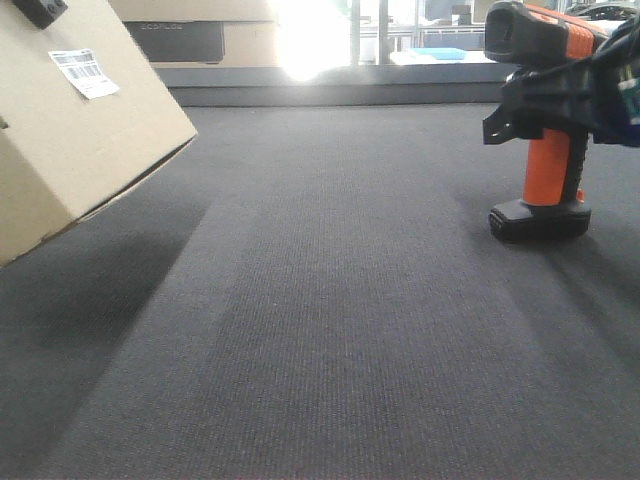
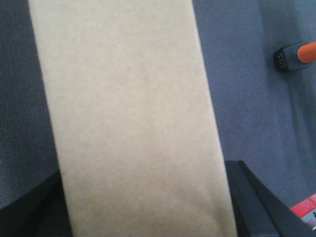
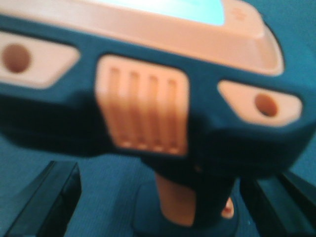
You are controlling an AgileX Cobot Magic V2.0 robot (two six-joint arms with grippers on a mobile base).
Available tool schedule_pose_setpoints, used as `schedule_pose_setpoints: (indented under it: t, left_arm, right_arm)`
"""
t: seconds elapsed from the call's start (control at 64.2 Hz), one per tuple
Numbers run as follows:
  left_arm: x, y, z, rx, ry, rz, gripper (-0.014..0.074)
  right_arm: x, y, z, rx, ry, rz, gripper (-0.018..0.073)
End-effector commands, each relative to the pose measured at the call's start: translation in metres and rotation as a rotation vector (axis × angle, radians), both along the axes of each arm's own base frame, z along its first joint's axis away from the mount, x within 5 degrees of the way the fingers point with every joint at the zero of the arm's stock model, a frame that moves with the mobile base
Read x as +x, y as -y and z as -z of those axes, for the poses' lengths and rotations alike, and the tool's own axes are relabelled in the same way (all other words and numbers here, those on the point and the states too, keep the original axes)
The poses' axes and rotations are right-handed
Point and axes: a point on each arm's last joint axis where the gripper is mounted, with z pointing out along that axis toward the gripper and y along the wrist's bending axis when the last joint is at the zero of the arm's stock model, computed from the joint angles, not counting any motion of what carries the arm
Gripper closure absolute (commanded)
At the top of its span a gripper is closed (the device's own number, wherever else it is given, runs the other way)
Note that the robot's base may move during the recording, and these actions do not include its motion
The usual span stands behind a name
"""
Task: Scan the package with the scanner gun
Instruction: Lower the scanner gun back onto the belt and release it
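**Package** [image 1: 70,140]: plain cardboard, stiff-walled, likely light for its bulk. The faces are smooth, so clamp across two opposite sides, gently enough that the walls don't bow. It hangs tilted at left, its visible lower edge off the tabletop [image 1: 330,330], with the barcode sticker [image 1: 85,72] showing. Your left pincer [image 2: 143,207] grips it across the width.

**Scanner gun** [image 1: 545,120]: hard plastic, top-heavy, standing on its foot at right. Take it by the orange handle. Your right pincer [image 3: 165,197] stands wide astride it, seemingly unclosed, though the view is blurred.
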Motion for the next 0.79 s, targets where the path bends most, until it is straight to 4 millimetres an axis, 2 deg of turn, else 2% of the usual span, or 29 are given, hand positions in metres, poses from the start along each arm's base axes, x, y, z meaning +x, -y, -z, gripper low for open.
schedule_pose_setpoints:
  t: [0.0, 0.265, 0.358, 0.545, 0.639, 0.779]
  left_arm:
    - [-0.001, -0.001, -0.005, 0.0, 0.042, -0.016, 0.0708]
    - [0.007, -0.011, -0.024, 0.125, 0.124, -0.041, 0.0708]
    - [0.01, -0.017, -0.03, 0.226, 0.142, -0.072, 0.0708]
    - [0.02, -0.013, -0.024, 0.403, 0.138, -0.071, 0.0708]
    - [0.028, -0.003, -0.015, 0.441, 0.132, -0.041, 0.0708]
    - [0.04, 0.004, 0.0, 0.43, 0.102, -0.052, 0.0708]
  right_arm:
    - [-0.007, 0.001, -0.01, 0.009, -0.008, -0.005, 0.0]
    - [-0.034, 0.002, -0.034, 0.028, -0.026, -0.038, 0.0]
    - [-0.047, 0.003, -0.042, 0.034, -0.032, -0.052, 0.0]
    - [-0.075, 0.007, -0.061, 0.044, 0.025, -0.069, 0.0022]
    - [-0.09, 0.009, -0.076, 0.042, 0.083, -0.08, 0.0138]
    - [-0.109, 0.012, -0.094, 0.04, 0.172, -0.088, 0.0463]
